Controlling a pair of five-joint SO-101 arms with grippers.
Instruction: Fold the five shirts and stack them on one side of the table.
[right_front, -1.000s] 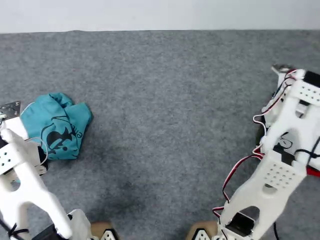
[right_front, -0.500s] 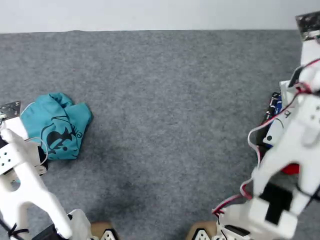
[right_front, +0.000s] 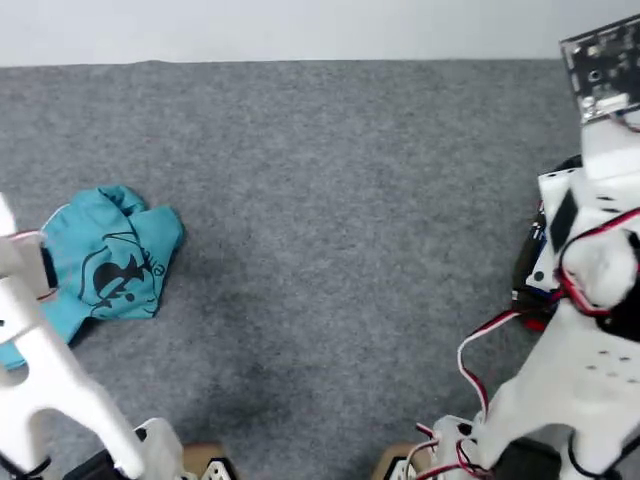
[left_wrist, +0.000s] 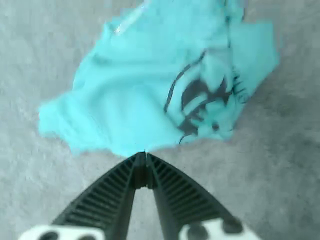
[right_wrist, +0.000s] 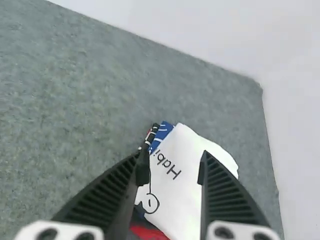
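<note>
**Right arm lifted, teal shirt not yet folded**

Rising off the pile at the right edge, the right arm (right_front: 590, 380) stands far taller in the high view than it did a second ago. The left arm (right_front: 40, 370) has drawn back toward the left edge and uncovered more of the teal shirt (right_front: 115, 265).

That teal shirt lies crumpled on the left side of the worktop (right_front: 330, 190), bunched with its dark print facing up. I see no tidy fold in it, so I count it as still to do.

Well apart from it, at the far right edge, sits the pile (right_front: 538, 262). A white shirt (right_wrist: 187, 192) is on top, with blue, red and black cloth showing at its edge underneath. Those pieces look folded and stacked. I can make out four colours there, so with the teal one I count all five shirts.

The left jaws are closed tip to tip above the near edge of the teal shirt, and I see no cloth pinched between them. The right jaws are partly open above the white shirt and hold nothing.

My judgement is that most of the job is done. The teal shirt needs spreading, folding and carrying to the stack on the right.
</note>
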